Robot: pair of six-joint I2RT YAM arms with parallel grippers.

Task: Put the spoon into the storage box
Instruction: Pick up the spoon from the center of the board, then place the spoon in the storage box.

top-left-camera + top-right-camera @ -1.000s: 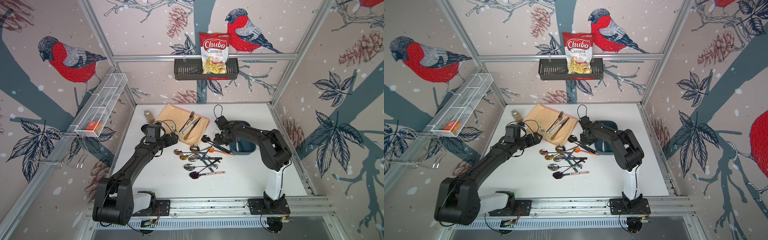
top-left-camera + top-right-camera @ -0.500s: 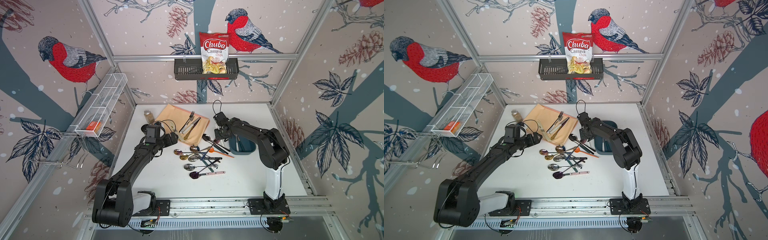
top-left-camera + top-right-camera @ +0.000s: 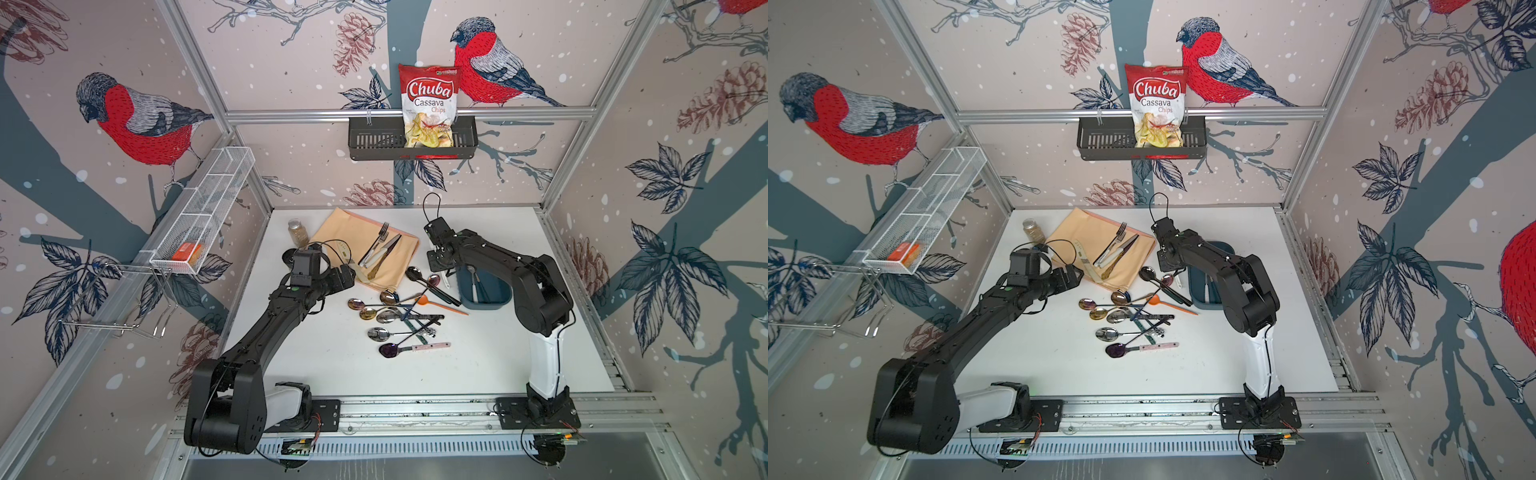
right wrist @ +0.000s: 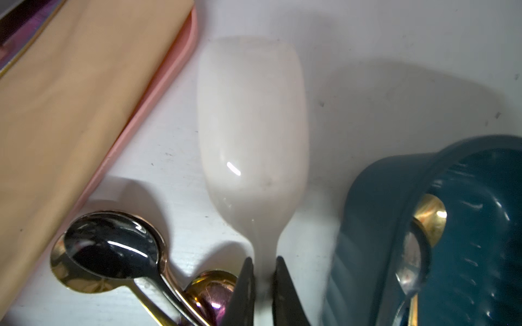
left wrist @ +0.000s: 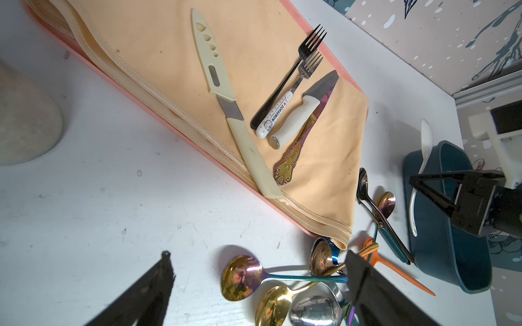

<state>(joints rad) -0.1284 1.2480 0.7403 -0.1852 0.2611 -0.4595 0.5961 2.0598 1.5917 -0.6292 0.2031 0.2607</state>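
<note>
"Chuba Cassava Chips" is printed on the red and white snack bag (image 3: 429, 106) standing in the black slotted wall basket (image 3: 411, 138); "DORAEMON" is read on a white-handled fork (image 5: 288, 105) lying on the peach folded cloth (image 5: 158, 53). The right gripper (image 4: 264, 282) is reached out low beside the dark teal rectangular plastic storage box (image 3: 486, 293), its jaws closed on the neck of a white glossy plastic spoon (image 4: 251, 135), apparently just above the table. The left gripper (image 5: 260, 285) is held open above the near left edge of the peach cloth.
</note>
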